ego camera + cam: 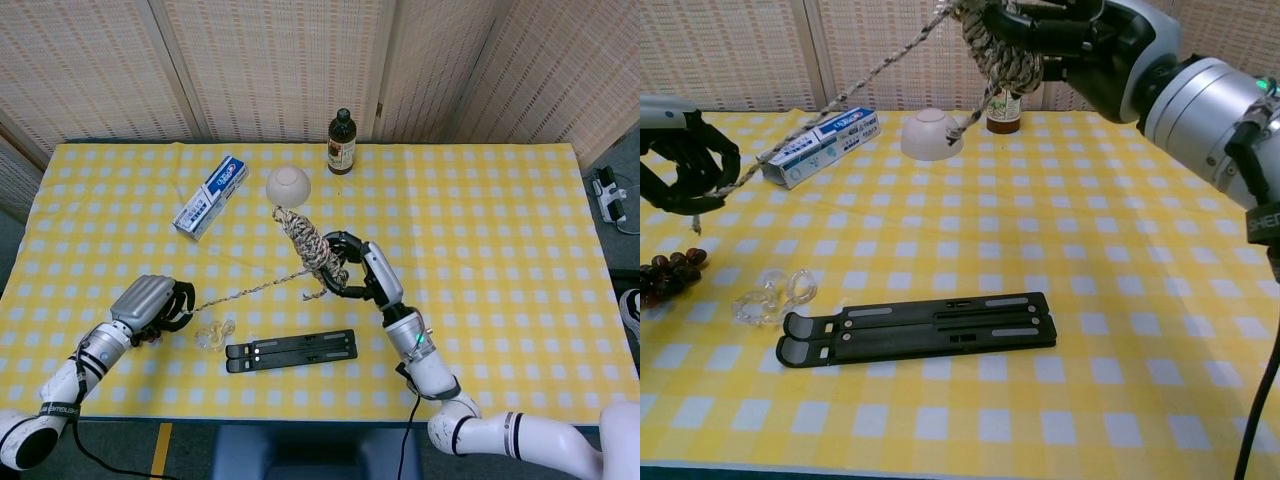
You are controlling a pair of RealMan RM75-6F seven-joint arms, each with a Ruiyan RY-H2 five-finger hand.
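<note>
A coiled bundle of speckled rope (311,245) (1002,55) hangs above the table, gripped by my right hand (360,272) (1080,40). One strand of the rope (245,290) (830,105) stretches taut down to the left, where my left hand (152,302) (680,160) holds its end in curled fingers. A short tail dangles below the bundle. Below the hands lie a black folding stand (290,351) (920,325) and a clear plastic piece (214,335) (770,297). A cluster of dark beads (668,273) sits beside my left hand.
A white bowl (288,186) (931,134), upside down, a blue and white box (211,196) (820,146) and a dark bottle (341,143) (1004,110) stand at the back of the yellow checked table (500,250).
</note>
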